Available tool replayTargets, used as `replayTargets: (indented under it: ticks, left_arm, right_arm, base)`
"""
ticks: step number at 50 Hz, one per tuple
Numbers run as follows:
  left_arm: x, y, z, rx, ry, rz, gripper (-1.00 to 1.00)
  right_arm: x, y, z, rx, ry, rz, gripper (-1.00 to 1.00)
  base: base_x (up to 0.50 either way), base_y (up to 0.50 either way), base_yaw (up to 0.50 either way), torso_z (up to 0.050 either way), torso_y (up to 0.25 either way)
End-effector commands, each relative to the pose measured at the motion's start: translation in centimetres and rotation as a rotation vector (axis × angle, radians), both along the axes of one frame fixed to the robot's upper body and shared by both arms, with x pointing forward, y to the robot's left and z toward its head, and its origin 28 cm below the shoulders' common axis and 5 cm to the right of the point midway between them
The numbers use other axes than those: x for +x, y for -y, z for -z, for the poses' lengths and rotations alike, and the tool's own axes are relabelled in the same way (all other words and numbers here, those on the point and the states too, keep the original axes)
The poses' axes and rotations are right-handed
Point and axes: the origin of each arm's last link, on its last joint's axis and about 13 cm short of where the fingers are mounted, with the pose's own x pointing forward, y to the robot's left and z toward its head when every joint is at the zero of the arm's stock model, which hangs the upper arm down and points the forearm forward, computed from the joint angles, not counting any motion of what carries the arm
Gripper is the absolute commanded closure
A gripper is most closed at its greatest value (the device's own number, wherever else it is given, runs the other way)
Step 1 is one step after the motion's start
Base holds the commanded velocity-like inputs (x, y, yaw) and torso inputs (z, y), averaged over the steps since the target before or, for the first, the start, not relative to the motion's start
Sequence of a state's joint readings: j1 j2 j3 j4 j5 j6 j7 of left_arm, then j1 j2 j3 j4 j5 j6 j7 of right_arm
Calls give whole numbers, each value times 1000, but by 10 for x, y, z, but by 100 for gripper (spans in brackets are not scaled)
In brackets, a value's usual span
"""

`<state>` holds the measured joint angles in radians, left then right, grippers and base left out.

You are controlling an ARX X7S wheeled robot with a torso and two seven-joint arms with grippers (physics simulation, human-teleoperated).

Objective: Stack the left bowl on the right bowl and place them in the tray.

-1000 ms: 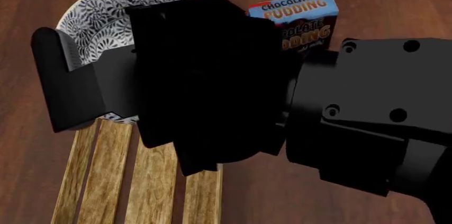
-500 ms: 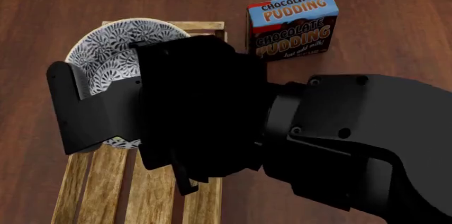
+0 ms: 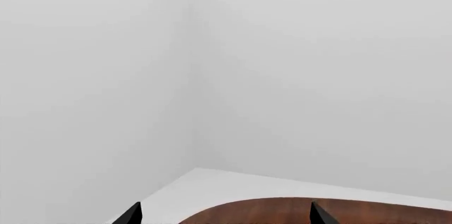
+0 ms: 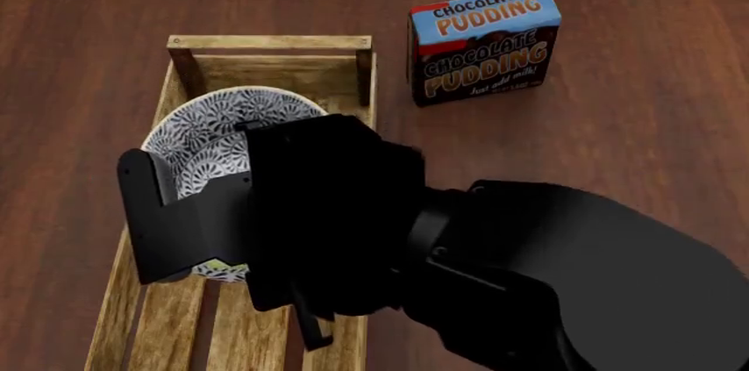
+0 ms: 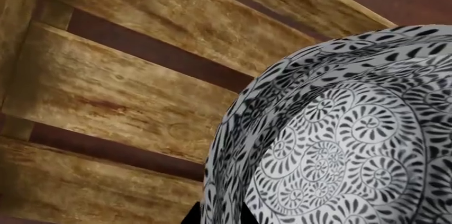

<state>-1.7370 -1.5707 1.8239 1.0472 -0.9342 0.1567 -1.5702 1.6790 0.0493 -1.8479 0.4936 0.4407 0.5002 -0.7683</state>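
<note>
Looking down from the head camera, you see the dark wood table (image 4: 655, 125) filling the view, with your right arm (image 4: 562, 283) reaching in from the lower right and covering much of the near half. The tray (image 4: 269, 42) lies lengthwise away from you at left of centre, its far end wall and darker corner posts in clear sight, its slat floor showing near the lower edge. The bowl (image 4: 217, 139), white with a black swirl pattern, sits tilted over the tray's far half, inside its side walls as far as the head view shows; whether it touches the slats cannot be told. You cannot tell either whether this is one bowl or two stacked. Your right gripper (image 4: 205, 213) is closed on the bowl's near rim: one finger stands on the inside face, and in the right wrist view the rim (image 5: 226, 181) runs down between two dark fingertips at the frame's lower edge, with the tray slats (image 5: 106, 91) behind it. The pudding box (image 4: 483, 42) stands upright on the table just beside the tray's far right corner, apart from it. Your left gripper (image 3: 224, 214) shows only two fingertips spread apart with nothing between them, over a curved table edge (image 3: 282, 203) and blank pale walls.
</note>
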Motion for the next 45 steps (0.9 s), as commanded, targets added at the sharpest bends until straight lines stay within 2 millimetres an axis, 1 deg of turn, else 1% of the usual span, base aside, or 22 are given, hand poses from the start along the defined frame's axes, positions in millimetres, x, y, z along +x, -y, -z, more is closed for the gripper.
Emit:
replayTargets:
  ticks: [1,12,19,21,22,26,32,37,45]
  left_arm:
    - [0,0,0,2,-6,-6,-100]
    - [0,0,1,6,-7,-5,-100]
    - [0,0,0,7,-7,-5,-100]
    - [1,-1,-1,8,-7,-6,-100]
    - [1,-1,-2,9,-6,-7,-100]
    - [1,-1,-2,8,-4,-6,-100]
    - [0,0,0,3,0,-3,-100]
    - [0,0,-2,0,6,-4,-100]
    - [1,0,-4,-6,14,-4,-100]
  right_arm:
    - [7,-2,17,-10,-11,-7,100]
    - [9,-1,30,-15,-40,-1,100]
    - [10,-1,35,-18,-51,4,100]
    - [9,-1,32,-10,-47,13,100]
    - [9,0,31,-13,-35,11,-100]
    - [10,0,26,-9,-24,25,-100]
    - [4,-1,19,-13,-12,20,-100]
    - [-1,-3,11,-12,5,11,-100]
    - [-8,-7,4,-15,18,-10,-100]
  base:
    - [0,0,0,0,0]
    - [0,0,0,0,1]
    - [2,0,0,0,0]
    - [0,0,0,0,-11]
    - [0,0,0,0,0]
    - [0,0,0,0,0]
    - [0,0,0,0,0]
    - [0,0,0,0,0]
    - [0,0,0,0,0]
